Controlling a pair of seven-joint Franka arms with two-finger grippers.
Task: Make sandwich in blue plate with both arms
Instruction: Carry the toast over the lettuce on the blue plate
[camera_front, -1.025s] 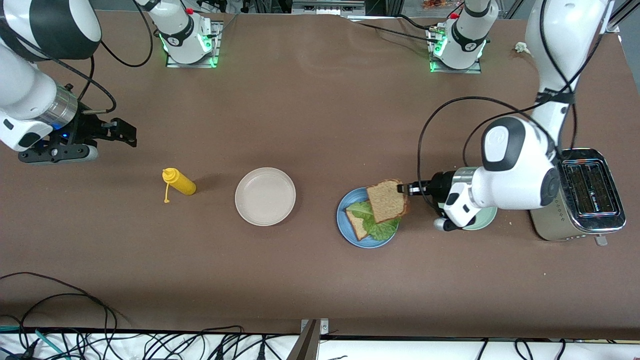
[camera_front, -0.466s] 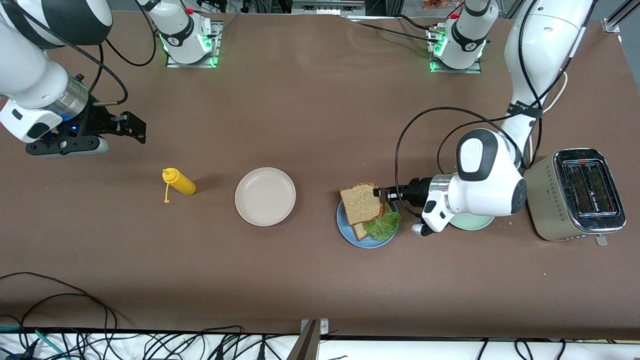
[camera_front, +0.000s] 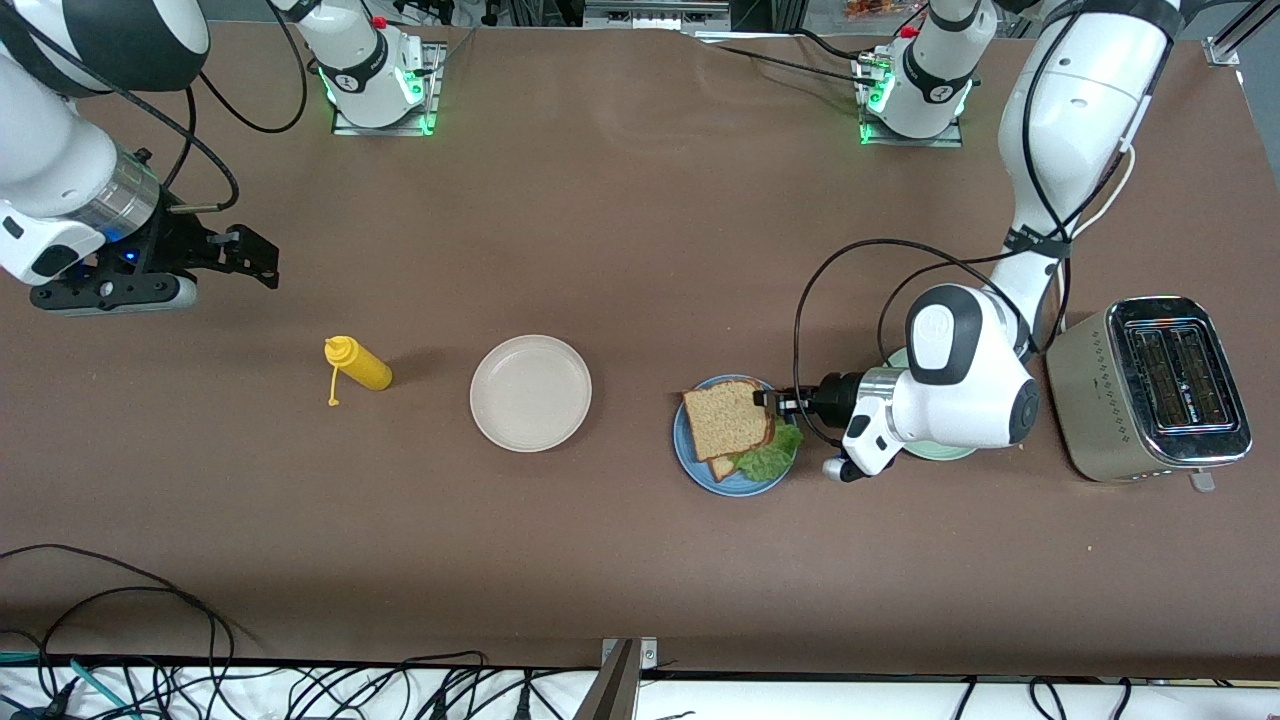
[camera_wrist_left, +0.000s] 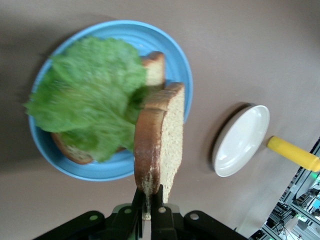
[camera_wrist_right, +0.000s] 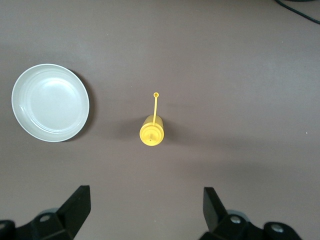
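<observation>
Over the blue plate (camera_front: 690, 455), the left claw (camera_front: 764, 399) pinches the top bread slice (camera_front: 727, 419); the right claw (camera_front: 262, 262) waits spread.

A robotics lab bench.
Bolted arm bases (camera_front: 378, 70) at the brown table's (camera_front: 640, 230) edge, loose cables (camera_front: 150, 640) trailing.

Front cam: high, across the table, facing both bases, whole tabletop in frame. Left wrist cam: close, looks past its own gripper (camera_wrist_left: 148, 197) down onto the blue plate (camera_wrist_left: 182, 75), bread slice (camera_wrist_left: 161, 142) right at the fingertips; white plate (camera_wrist_left: 241, 141) and yellow bottle (camera_wrist_left: 292, 152) show further out from the hand. Right wrist cam: higher up, straight down over the same yellow bottle (camera_wrist_right: 151, 134) and white plate (camera_wrist_right: 50, 102), so both wrist cams overlap there. All of it also in front cam.
</observation>
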